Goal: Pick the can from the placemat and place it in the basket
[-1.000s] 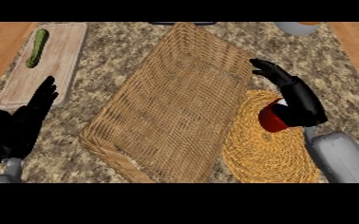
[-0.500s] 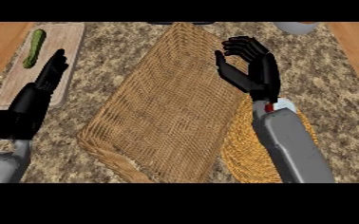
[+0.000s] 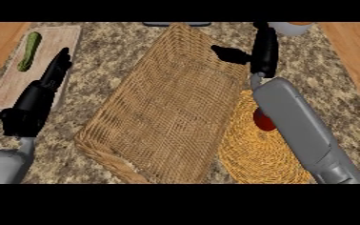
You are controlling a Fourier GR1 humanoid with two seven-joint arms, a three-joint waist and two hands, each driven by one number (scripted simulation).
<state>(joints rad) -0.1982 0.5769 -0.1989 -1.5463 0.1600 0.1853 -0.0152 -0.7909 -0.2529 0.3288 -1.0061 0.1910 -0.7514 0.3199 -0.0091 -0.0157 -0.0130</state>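
Head view. Speckled stone counter [image 3: 105, 47] fills the frame; wood surface [image 3: 10, 31] shows at both upper corners.

Item count:
- One wicker basket [image 3: 169, 105], rectangular, set diagonally at centre, nothing in it.
- One round woven placemat [image 3: 256, 157], touching the basket's right side.
- One red can [image 3: 264, 120], on the placemat near its upper edge, outside the basket, partly hidden by the right forearm [image 3: 295, 124].
- One board [image 3: 56, 38] at far left, carrying one green vegetable [image 3: 28, 52].
- One pale bowl [image 3: 288, 27], cut off by the upper edge.

Hands:
- Right hand [image 3: 264, 52]: at the basket's upper right edge, fingers straight, thumb spread toward the basket, holding nothing, well apart from the can.
- Left hand [image 3: 44, 88]: by the board's right edge, fingers straight, holding nothing.
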